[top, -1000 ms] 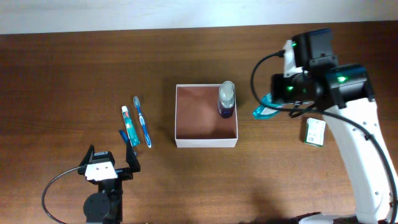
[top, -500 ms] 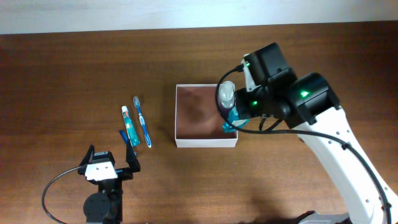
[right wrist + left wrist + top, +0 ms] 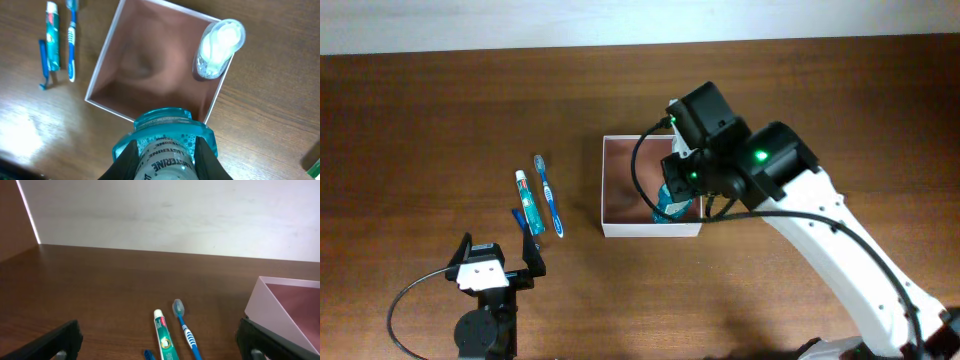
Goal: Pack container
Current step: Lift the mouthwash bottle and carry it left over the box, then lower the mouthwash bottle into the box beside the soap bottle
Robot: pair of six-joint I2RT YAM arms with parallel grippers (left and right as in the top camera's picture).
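Observation:
The container (image 3: 620, 226) is a square white-walled box with a reddish-brown inside, at the table's middle. My right gripper (image 3: 678, 192) hangs over its front right part, shut on a teal mouthwash bottle (image 3: 165, 131) whose base points down at the box's near wall (image 3: 107, 106). A clear bottle with a white cap (image 3: 219, 46) stands upright in the container's far right corner; the arm hides it from overhead. My left gripper (image 3: 496, 266) sits open near the front left, holding nothing, its dark fingers (image 3: 56, 342) spread wide.
A toothpaste tube (image 3: 524, 199), a blue toothbrush (image 3: 549, 195) and a small blue item (image 3: 517, 215) lie on the wood left of the container, just beyond the left gripper. A green packet (image 3: 313, 162) shows at the right wrist view's right edge.
My right arm has swung left with the teal bottle, from the table right of the container to above its front right part. The left arm has stayed still.

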